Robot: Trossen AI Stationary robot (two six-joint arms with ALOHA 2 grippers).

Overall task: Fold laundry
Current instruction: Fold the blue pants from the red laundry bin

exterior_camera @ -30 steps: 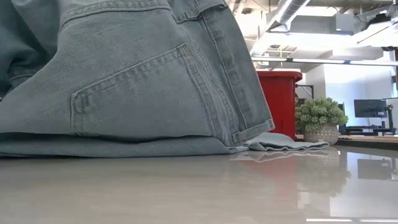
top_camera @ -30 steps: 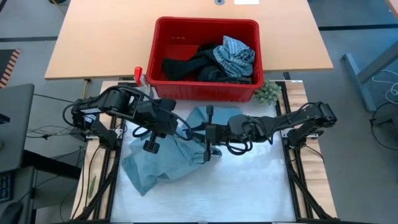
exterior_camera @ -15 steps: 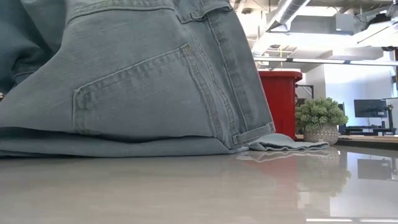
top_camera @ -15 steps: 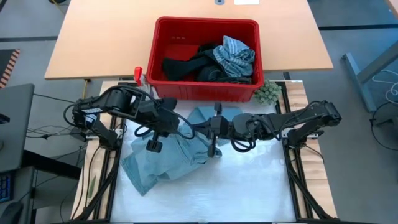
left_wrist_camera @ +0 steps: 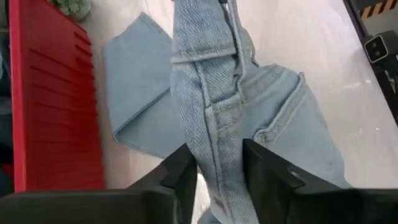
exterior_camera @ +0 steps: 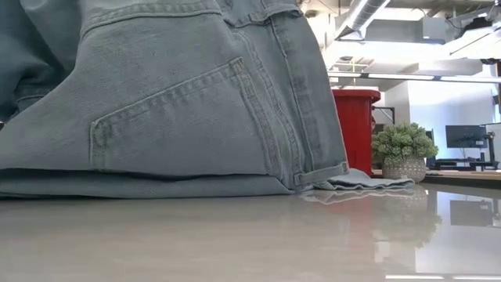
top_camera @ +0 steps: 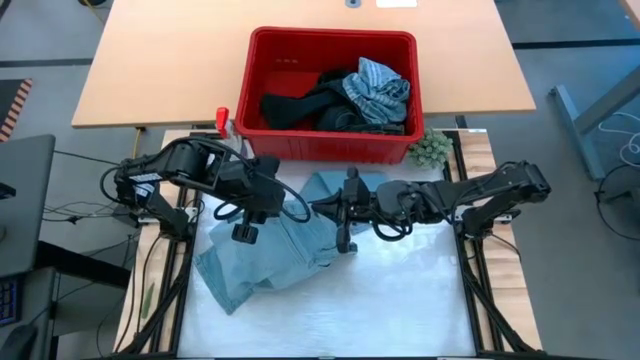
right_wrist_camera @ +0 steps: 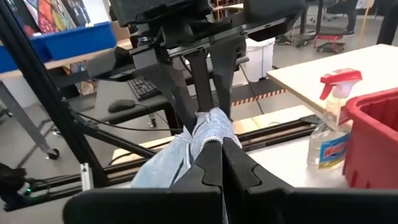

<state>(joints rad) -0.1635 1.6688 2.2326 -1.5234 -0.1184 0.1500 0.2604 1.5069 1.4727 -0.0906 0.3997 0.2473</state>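
high view: the left gripper (top_camera: 246,232) and right gripper (top_camera: 343,241) hold the jeans (top_camera: 262,258) up between them. left wrist view: the left jaws have just parted, seam loose between them. right wrist view: jaws clamped on denim, so release is starting.
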